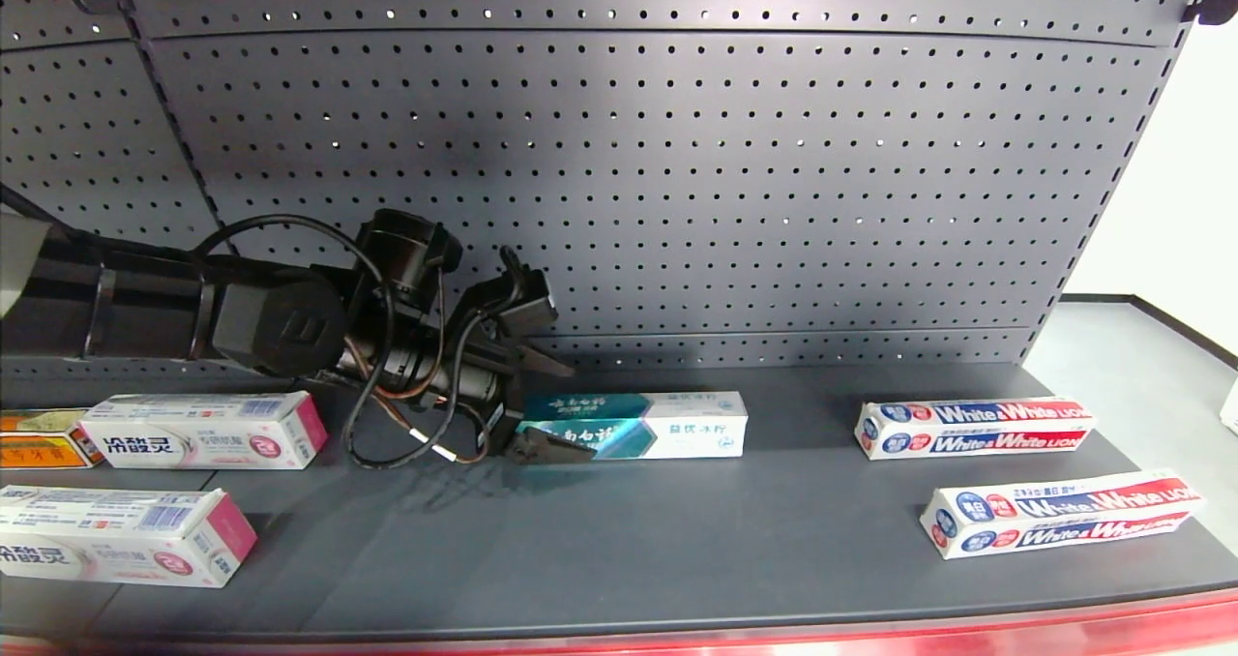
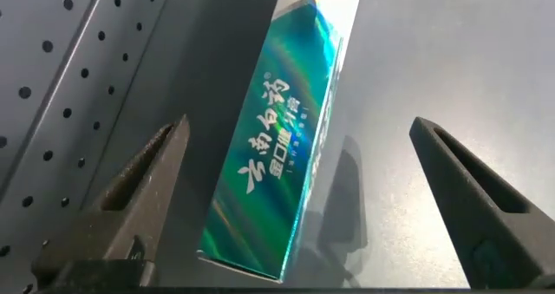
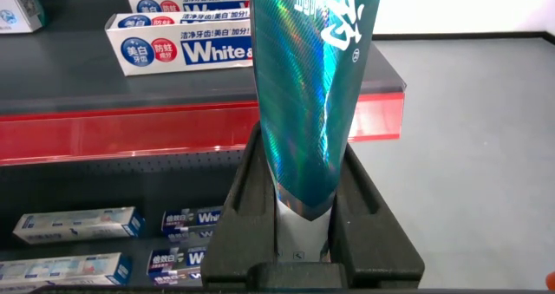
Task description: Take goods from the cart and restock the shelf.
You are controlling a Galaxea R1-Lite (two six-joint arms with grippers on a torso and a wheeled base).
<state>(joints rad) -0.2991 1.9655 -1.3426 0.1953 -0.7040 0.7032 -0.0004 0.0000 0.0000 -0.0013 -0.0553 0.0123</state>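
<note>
A teal and white toothpaste box lies flat on the dark shelf, close to the pegboard back. My left gripper stands open around its left end, one finger behind the box and one in front. In the left wrist view the same box lies between the spread fingers with a gap on each side. My right gripper is shut on a teal toothpaste tube, held upright out in front of the shelving.
Two pink and white boxes lie at the shelf's left, two red, white and blue boxes at its right. The pegboard wall stands right behind. The shelf's red front edge has a lower shelf with several boxes beneath it.
</note>
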